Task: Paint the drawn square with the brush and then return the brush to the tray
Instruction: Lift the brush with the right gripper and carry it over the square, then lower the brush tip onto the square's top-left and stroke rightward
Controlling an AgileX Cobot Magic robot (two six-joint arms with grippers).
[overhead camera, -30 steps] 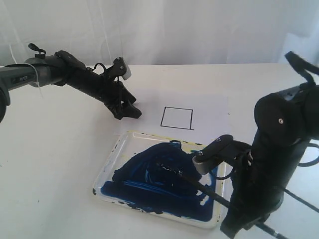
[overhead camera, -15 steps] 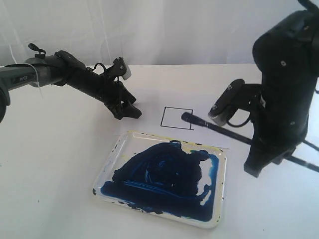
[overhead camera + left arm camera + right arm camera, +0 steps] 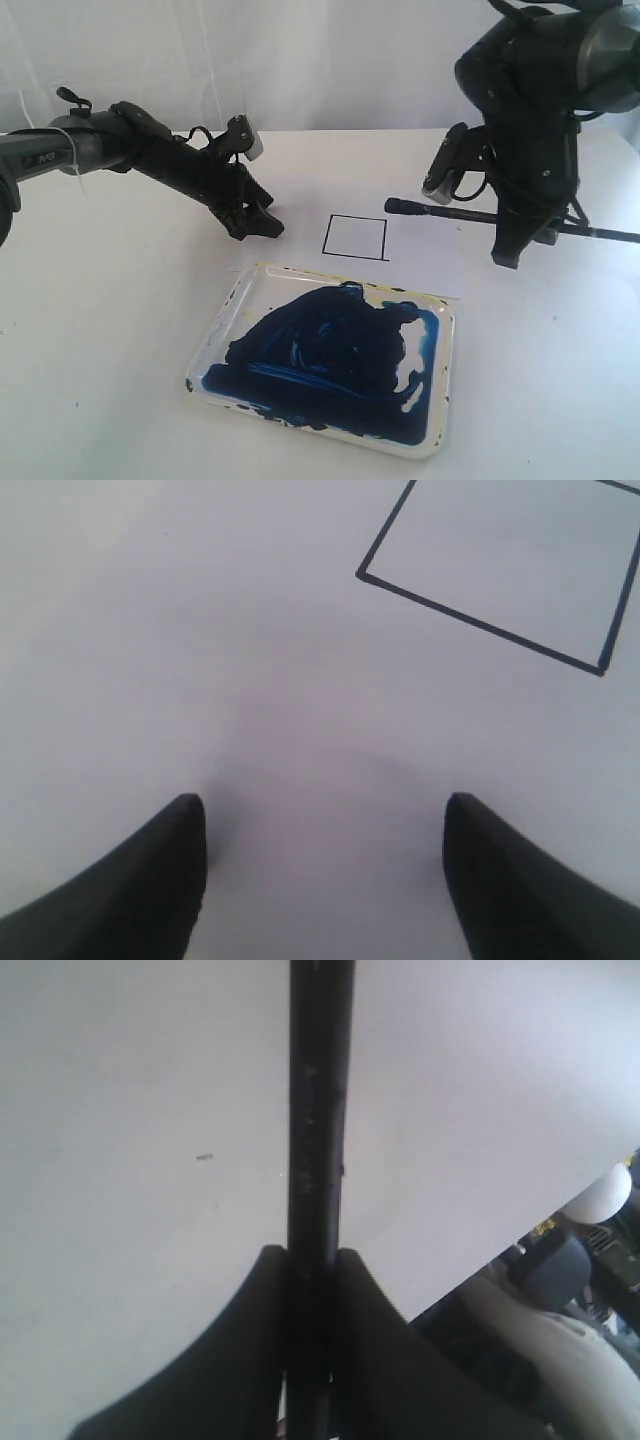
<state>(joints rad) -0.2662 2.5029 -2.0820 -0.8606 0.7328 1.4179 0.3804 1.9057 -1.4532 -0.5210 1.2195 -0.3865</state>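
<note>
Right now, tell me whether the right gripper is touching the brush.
Touching. The right wrist view shows the right gripper clamped on the brush, its black handle pinched from both sides with no gap.

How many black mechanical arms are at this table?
2. The left arm reaches beside the drawn square; the right arm holds the brush to the square's other side. No others show.

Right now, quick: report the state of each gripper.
Left gripper: open, holding nothing.
Right gripper: closed on the brush.
</note>
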